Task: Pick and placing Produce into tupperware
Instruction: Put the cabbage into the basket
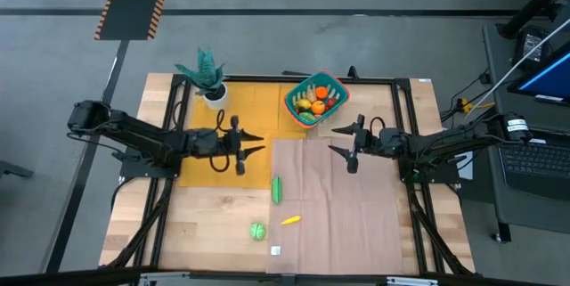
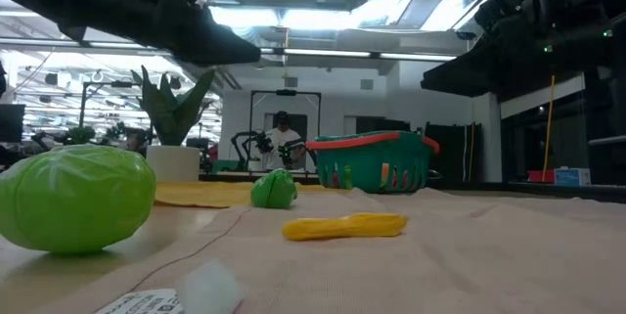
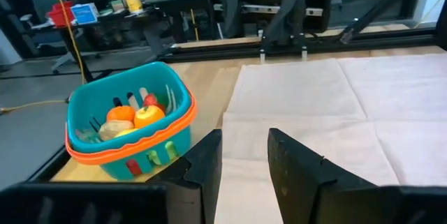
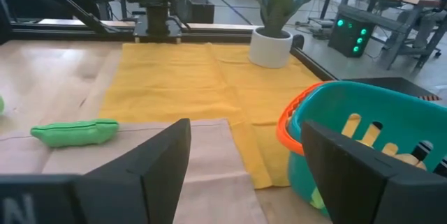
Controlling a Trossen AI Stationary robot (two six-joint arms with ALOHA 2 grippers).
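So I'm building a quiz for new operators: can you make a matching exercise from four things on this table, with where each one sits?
Things:
1. green pea pod
2. yellow piece
3. round green piece
4. potted plant

Places:
A. on the bare wood, closest to the table's near edge
B. at the yellow cloth's far left corner
C. on the tan cloth, near its left edge
D. lying along the seam where the tan cloth meets the wood

Pairs: 1-D, 2-C, 3-A, 4-B
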